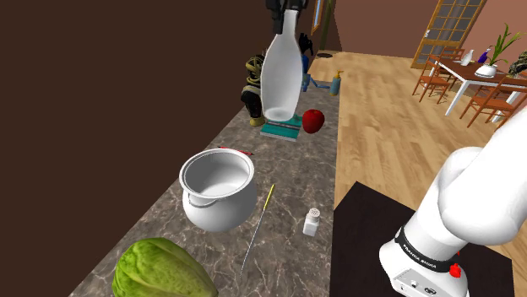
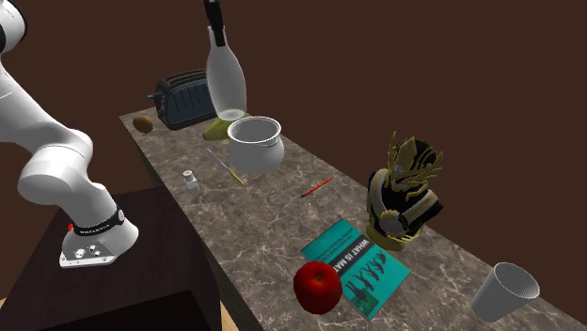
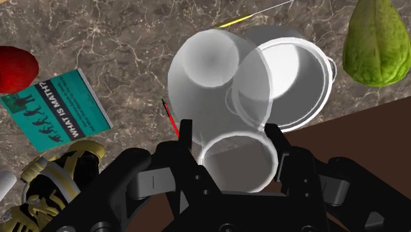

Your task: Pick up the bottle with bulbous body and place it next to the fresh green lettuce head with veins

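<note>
Translucent white and bulb-bellied, the bottle (image 1: 280, 72) hung upright from my gripper (image 1: 287, 8), whose two black fingers (image 3: 186, 135) clasped its neck from either side. It was up clear of the marbled counter (image 1: 291, 190). Seen along my hand, its base overlapped the rim of the white pot (image 1: 220, 207). The green lettuce (image 1: 160, 270) lay on the counter on the pot's other side, well apart from the bottle. A teal book (image 1: 281, 128) and a red apple (image 1: 313, 121) sat close together, near a gold-and-black figure (image 2: 404, 188).
</note>
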Controlling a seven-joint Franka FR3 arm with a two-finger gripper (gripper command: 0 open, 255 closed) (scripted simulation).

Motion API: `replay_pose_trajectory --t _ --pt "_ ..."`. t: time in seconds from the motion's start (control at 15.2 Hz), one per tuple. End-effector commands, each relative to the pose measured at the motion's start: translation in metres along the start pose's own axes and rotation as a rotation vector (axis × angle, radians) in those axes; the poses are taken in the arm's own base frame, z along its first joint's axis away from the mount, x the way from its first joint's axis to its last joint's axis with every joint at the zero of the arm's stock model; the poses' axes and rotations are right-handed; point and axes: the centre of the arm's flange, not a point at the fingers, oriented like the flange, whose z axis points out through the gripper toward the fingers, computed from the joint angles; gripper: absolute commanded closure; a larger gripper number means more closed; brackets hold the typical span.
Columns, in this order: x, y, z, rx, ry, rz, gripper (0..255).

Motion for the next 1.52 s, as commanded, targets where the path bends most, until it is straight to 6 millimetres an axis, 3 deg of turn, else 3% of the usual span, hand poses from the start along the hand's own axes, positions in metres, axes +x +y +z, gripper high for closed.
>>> replay_pose_trajectory --t 0.0,1.45 --pt "-0.019 -0.018 -0.001 -0.001 -0.001 0.001 255" --pt "-0.225 -0.229 -0.014 -0.001 -0.001 0.001 255"
